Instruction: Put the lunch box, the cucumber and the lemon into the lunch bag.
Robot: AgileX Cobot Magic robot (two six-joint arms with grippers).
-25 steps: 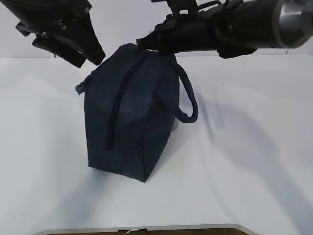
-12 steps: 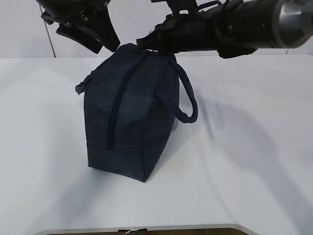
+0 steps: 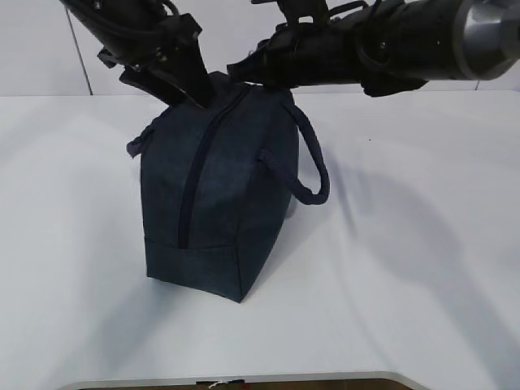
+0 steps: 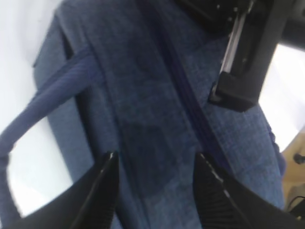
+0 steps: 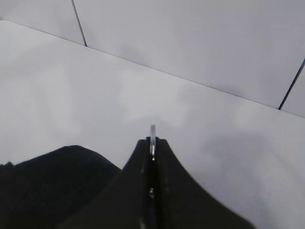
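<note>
1. A boxy dark navy fabric lunch bag (image 3: 215, 191) stands on a plain white table (image 3: 406, 268) with its long dark zipper line (image 3: 195, 175) running from the near end up over the top; in the exterior view the zip looks closed along the length that shows, and one loop handle (image 3: 309, 162) hangs down the right side.

2. The left gripper (image 4: 155, 167) hovers just above the top of the bag, its two black fingers (image 4: 102, 183) spread wide with only navy fabric and the zipper seam between them; it grips nothing; the exterior view places it at the far upper end of the bag.

3. The right gripper (image 5: 152, 145) has its fingers pressed together on the navy fabric at the bag's top edge; in the exterior view that arm reaches across to the far top end of the bag; the bag itself shows in the right wrist view only as a dark mass at lower left.

4. The lunch box, the cucumber and the lemon appear in no view; whether they lie out of frame or already inside the bag cannot be told.

5. Judged from this: the work appears to be at the top of the bag, one arm holding the bag's top edge and the other poised to steady the fabric; no item is shown going in, so how much packing remains is open.
</note>
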